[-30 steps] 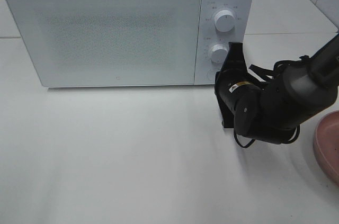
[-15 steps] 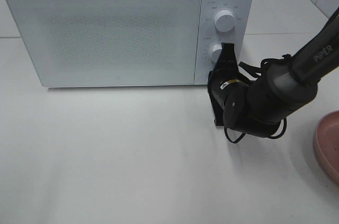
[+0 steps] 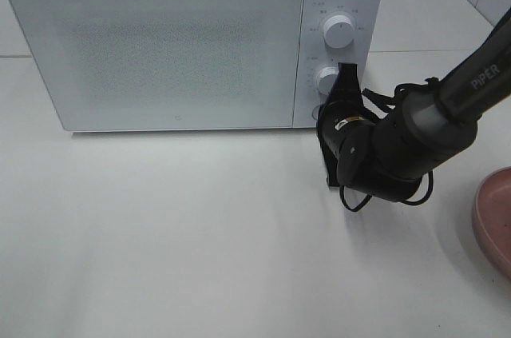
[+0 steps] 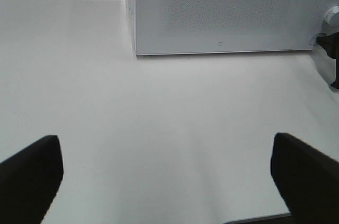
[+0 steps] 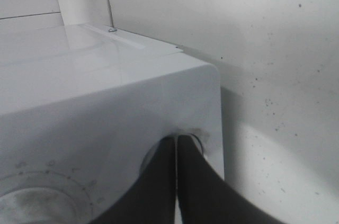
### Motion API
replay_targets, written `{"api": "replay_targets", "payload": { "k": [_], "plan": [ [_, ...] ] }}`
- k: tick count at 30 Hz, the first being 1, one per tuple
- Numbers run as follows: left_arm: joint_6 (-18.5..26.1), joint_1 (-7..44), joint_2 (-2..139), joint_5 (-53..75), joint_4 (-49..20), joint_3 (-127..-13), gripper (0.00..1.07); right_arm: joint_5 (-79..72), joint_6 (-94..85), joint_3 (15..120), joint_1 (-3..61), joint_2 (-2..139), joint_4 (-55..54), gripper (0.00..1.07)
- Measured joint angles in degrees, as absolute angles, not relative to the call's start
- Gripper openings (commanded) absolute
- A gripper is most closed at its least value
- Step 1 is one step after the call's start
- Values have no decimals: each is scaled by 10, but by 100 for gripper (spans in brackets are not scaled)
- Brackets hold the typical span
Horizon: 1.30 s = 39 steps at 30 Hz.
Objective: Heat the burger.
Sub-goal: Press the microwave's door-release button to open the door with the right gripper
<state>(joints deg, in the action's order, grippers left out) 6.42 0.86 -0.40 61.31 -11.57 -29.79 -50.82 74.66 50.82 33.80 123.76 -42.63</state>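
**Burger out of sight, right hand shut against the microwave's front**

The burger shows in none of the views. The microwave [image 3: 160, 42] has its door shut and the frosted front gives no look inside, so I cannot tell where the burger is. Of the pink plate [image 3: 493, 218] only a slice of rim and bowl shows, cut off by the picture's edge at 4 o'clock in the high view.

The microwave stands at the back of the white worktop [image 3: 200, 234], filling the 10 to 1 o'clock part of the high view. On its control panel sit an upper knob [image 3: 338, 32] and a lower knob [image 3: 326, 80], one above the other.

The right arm [image 3: 423, 134] reaches in from 3 o'clock, black and bent toward the panel. The right hand [image 5: 176, 144] has its fingers pressed flat together, holding nothing. The tips meet the microwave's front at a small round button [image 5: 198, 137], just below the lower knob and close to the panel's bottom corner.

The left hand [image 4: 168, 181] is out of the high view. Its wrist camera shows two dark fingers [image 4: 29, 176] spread wide apart with only bare worktop between them. They point toward the microwave's front from well back.
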Motion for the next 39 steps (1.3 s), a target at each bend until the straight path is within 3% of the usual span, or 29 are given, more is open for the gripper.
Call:
{"api": "replay_targets", "payload": {
  "k": [39],
  "plan": [
    [64,9,-4,613,-116,-298,100,-551,703,568,359,1280,-492,0]
  ]
}}
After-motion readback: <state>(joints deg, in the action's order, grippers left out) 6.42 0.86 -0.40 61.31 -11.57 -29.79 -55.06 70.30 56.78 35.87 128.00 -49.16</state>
